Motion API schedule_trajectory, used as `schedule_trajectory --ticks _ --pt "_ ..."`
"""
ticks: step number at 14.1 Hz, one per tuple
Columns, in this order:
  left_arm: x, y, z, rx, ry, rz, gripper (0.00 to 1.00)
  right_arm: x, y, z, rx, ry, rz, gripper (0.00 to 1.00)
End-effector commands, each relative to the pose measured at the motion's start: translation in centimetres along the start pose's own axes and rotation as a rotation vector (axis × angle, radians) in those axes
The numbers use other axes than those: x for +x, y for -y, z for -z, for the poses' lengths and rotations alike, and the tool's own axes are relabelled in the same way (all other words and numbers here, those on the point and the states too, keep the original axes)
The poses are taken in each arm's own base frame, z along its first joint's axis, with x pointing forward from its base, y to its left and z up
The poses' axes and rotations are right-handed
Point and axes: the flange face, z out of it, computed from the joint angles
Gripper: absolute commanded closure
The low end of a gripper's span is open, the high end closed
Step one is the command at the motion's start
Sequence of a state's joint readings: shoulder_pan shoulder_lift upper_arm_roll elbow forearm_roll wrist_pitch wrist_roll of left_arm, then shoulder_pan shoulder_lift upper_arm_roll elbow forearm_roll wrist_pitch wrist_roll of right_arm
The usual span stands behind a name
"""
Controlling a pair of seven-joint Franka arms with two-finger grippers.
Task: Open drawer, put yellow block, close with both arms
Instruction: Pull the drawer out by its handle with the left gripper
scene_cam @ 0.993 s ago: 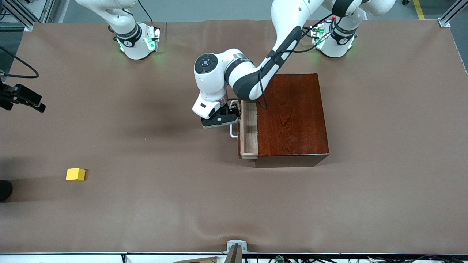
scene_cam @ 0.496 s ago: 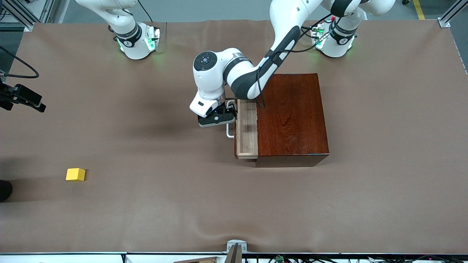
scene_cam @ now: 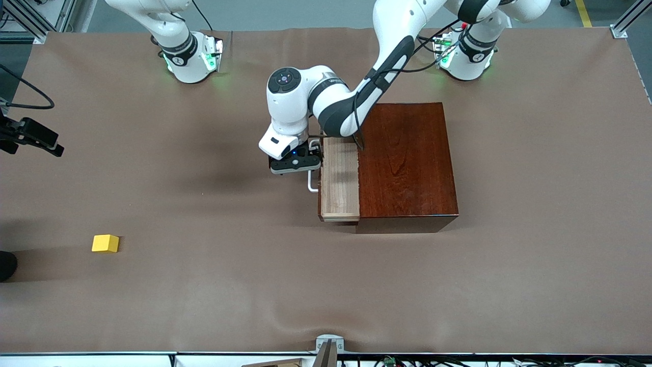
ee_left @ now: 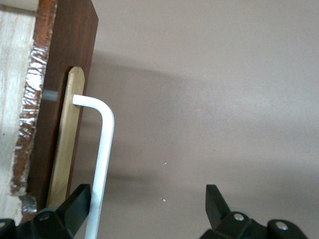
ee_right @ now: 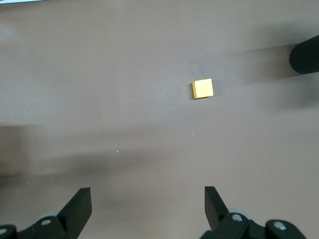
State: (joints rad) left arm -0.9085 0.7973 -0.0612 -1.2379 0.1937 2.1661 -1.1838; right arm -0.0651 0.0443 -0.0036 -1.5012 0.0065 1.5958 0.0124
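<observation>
The table [scene_cam: 153,306], covered in brown cloth, carried everything. Toward the left arm's end sat the dark reddish-brown wooden box [scene_cam: 407,163], its top glossy. The left arm [scene_cam: 387,56] reached from its base over the box's corner and bent down to the front of the drawer [scene_cam: 340,178], which stood partly pulled out of the box, its pale-wood tray showing (nothing lay inside it that could be seen). The right arm [scene_cam: 173,35] waited near its base, most of it out of the front view.

The left gripper [scene_cam: 305,165] was at the white handle [ee_left: 102,164] on the drawer's front. In the left wrist view its fingers [ee_left: 75,206] stood apart, with the handle's bar just inside one of them; whether that finger touched the bar could not be told. The right gripper [ee_right: 147,209], seen also at the left edge of the front view, hung over bare cloth with its fingers wide apart, holding nothing.

The yellow block [scene_cam: 105,243] lay on the table toward the right arm's end, well apart from the box and nearer the front camera than the drawer.
</observation>
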Motion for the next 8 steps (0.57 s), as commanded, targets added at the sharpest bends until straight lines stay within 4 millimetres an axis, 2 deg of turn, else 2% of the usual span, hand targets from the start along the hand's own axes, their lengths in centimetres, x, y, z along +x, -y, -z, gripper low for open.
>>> schedule_trajectory --ticks 1,8 --pt "-0.91 -1.71 -0.02 -0.058 0.001 0.019 0.0 -0.43 0.12 0.58 0.006 -0.01 0.003 0.0" --pt "-0.73 -2.19 0.96 -0.089 -0.01 0.023 0.0 -0.43 0.2 0.58 0.006 -0.009 0.003 0.0"
